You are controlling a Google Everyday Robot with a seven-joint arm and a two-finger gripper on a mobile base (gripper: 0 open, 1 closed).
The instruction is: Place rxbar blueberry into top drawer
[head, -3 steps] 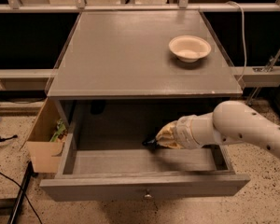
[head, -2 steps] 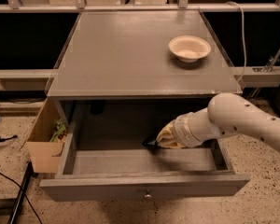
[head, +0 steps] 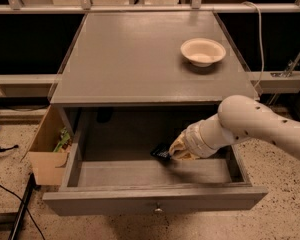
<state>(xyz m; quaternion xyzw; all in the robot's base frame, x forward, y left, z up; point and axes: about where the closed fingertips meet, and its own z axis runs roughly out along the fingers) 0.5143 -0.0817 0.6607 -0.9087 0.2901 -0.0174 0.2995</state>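
The robot's hand [head: 174, 151] reaches into the open top drawer [head: 115, 200] below the bench's [head: 130, 59] front edge. It grips the rxbar blueberry [head: 161, 153] at its tip, just above the drawer floor, toward the front and right of centre. The release looks best made low and flat, well inside the drawer walls, so the bar settles cleanly. A cream bowl [head: 203, 51] sits near the bench's right edge, about midway front to back. No wrapper lettering is legible.
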